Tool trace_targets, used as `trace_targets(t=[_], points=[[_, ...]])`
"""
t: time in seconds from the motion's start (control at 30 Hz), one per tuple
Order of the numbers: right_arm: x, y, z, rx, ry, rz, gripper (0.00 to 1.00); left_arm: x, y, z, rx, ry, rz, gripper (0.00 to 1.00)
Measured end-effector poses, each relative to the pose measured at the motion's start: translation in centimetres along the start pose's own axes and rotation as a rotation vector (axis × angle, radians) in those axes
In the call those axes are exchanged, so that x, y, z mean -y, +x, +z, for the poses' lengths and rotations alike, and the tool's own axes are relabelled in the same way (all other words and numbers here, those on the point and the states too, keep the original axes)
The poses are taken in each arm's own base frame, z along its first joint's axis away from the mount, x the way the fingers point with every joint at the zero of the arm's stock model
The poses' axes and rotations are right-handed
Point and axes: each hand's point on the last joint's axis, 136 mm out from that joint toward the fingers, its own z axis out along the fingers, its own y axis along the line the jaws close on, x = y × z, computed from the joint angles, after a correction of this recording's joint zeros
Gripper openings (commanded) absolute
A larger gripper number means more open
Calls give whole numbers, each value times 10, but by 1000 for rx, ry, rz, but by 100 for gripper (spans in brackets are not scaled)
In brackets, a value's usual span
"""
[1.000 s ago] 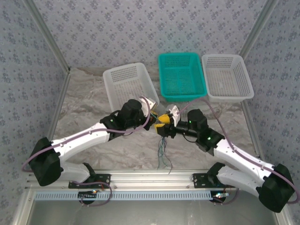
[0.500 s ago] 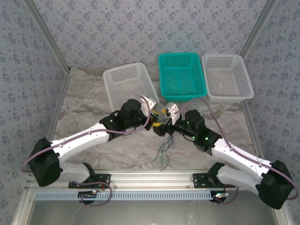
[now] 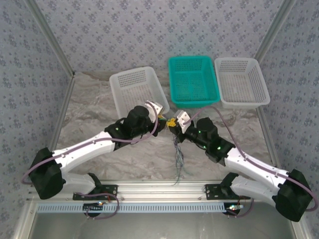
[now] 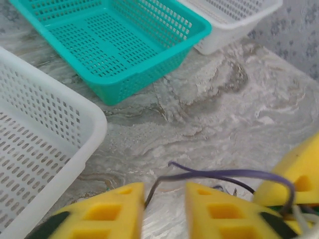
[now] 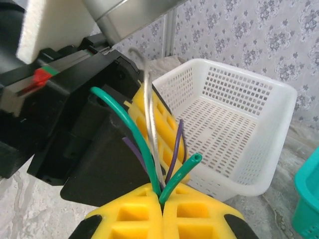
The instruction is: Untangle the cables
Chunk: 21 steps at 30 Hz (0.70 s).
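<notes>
Nearest the arm bases, the loose tails of the cables point(image 3: 177, 162), a bundle of very thin, string-like wires in purple, green and whitish-grey, run down from the grippers toward the near edge of the grey marbled table sheet point(image 3: 94, 119). Whether the tips rest on the sheet cannot be told.

Above the tails, at mid-table, the two grippers meet almost nose to nose. The right gripper point(image 5: 162, 201) is clenched. Its yellow foam pads point(image 5: 194, 209) press flat together on the bundle, with a green strand, a whitish one and purple ones sprouting from the seam. The left gripper point(image 4: 164, 199) stands released, with a gap between its yellow pads point(image 4: 107, 209). One purple strand point(image 4: 224, 174) loops across in front and passes into that gap unpinched.

Handling assessment: the wires appear very light, limp and smooth-jacketed, keeping a gentle curve but no shape under load. Thin strands may slip from soft foam or be taken two at a time. The best hold is judged to be a single strand, just beside the right gripper's seam where the strands fan apart, drawn away slowly so any knot loosens rather than tightens.

Farthest, well apart from the work, stand a white perforated plastic basket point(image 3: 134, 87) on the left, a teal perforated plastic basket point(image 3: 194, 74) in the middle and a second white basket point(image 3: 241, 82) on the right.
</notes>
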Motion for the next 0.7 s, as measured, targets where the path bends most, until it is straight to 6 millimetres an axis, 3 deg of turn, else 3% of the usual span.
trace_targets(t=[0.17, 0.3, 0.4, 0.53, 0.7], points=[[30, -14, -19, 58, 86, 92, 0, -2, -15, -27, 94, -4, 1, 49], [48, -24, -36, 105, 123, 165, 0, -4, -15, -43, 142, -2, 15, 55], [51, -27, -42, 119, 110, 201, 0, 1, -8, -47, 139, 40, 47, 63], [45, -27, -43, 112, 64, 236, 0, 17, -5, -46, 127, 134, 97, 65], [30, -30, -42, 103, -32, 267, 0, 25, -15, -41, 215, 176, 166, 67]])
